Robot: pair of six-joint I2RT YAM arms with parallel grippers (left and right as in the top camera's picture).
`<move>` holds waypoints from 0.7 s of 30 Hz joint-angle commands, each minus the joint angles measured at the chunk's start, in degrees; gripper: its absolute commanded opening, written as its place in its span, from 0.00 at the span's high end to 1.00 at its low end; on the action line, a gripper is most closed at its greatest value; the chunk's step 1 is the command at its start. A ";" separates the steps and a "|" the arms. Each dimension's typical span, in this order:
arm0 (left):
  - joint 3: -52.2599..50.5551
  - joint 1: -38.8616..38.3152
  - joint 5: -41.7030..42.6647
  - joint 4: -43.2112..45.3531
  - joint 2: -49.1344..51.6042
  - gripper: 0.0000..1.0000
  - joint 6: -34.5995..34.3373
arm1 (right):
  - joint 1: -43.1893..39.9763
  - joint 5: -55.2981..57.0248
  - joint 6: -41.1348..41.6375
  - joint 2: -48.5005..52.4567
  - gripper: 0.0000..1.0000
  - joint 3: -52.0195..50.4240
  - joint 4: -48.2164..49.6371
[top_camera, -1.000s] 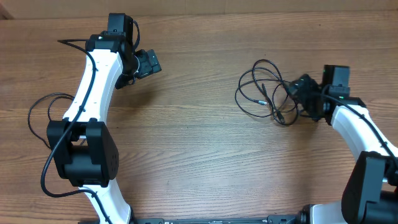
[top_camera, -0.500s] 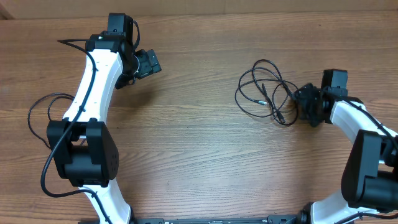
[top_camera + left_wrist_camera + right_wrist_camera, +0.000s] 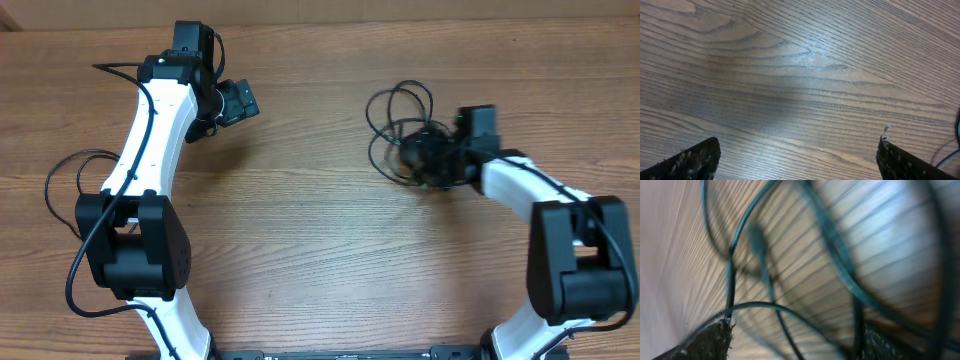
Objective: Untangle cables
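Black thin cables (image 3: 393, 130) (image 3: 730, 287) bunched on brown wooden table (image 3: 320, 240), right of centre. Right gripper (image 3: 428, 160) (image 3: 800, 340) on the bundle, jaws wide, loops between them, nothing clamped. Left gripper (image 3: 240, 102) (image 3: 800, 160) fully spread, empty, over bare wood. Versus a second ago: right arm swung inward, bundle pushed left, tighter. Bare wood between bundle and left gripper.

This looks like a robot lab or test bench. A plain wood-grain surface (image 3: 320, 250) fills all three views. Two white-and-black arms rise from mounts at 6 o'clock. The left arm (image 3: 150, 140) reaches toward 11 o'clock and the right arm (image 3: 520, 185) toward 2 o'clock. Thin black cables (image 3: 392, 130) lie looped on the wood at 1 o'clock. The left arm's own thicker wiring (image 3: 50, 190) trails out at 9 o'clock.
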 commanded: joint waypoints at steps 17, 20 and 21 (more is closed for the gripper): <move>-0.42 -0.15 -0.24 -0.04 -1.07 0.01 0.85 | 14.75 -1.77 0.09 0.81 0.13 -0.66 5.40; -0.42 -0.15 -0.24 -0.04 -1.07 0.00 0.85 | 16.70 -1.75 0.07 0.81 0.12 -0.66 6.95; -0.42 -0.15 -0.24 -0.04 -1.07 0.00 0.85 | 17.22 -1.73 0.04 0.81 0.12 -0.66 7.37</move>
